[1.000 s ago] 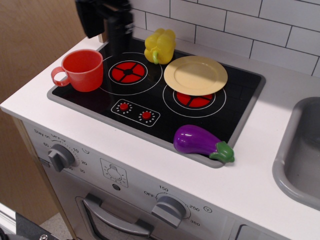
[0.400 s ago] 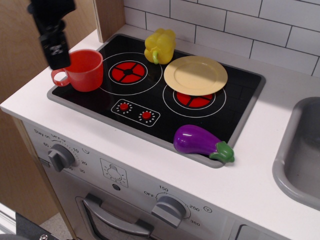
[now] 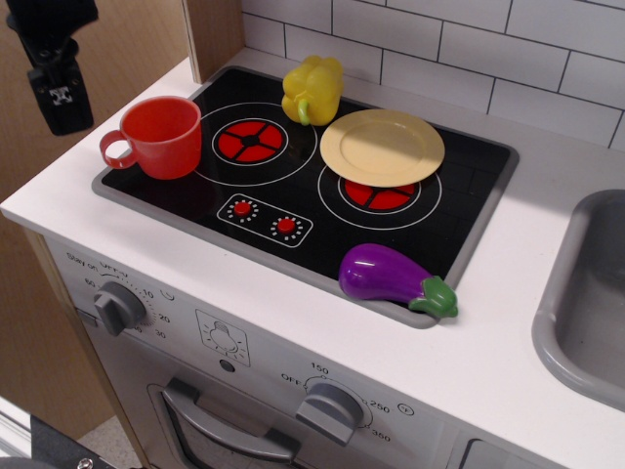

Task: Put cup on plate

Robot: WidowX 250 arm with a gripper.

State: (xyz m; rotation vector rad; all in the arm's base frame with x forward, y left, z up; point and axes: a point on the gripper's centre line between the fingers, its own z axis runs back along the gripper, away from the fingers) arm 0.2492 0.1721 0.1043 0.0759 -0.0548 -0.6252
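Red-orange cup (image 3: 162,136) on stovetop (image 3: 469,210), apart from plate (image 3: 382,147)

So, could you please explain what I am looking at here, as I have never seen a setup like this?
This is one camera view, looking down at an angle onto a toy kitchen. The dark object in the upper left corner is the robot arm's hand; it hangs in the air left of the stove and holds nothing, though I cannot tell whether it is open or shut. On the black toy stovetop stands a red-orange plastic mug with a loop handle, at the left edge. A round pale yellow plastic plate lies partly over the right red burner. A yellow toy pepper sits at the back, and a purple toy eggplant lies at the front edge. A grey sink shows at the right. The mug is not yet on the plate.
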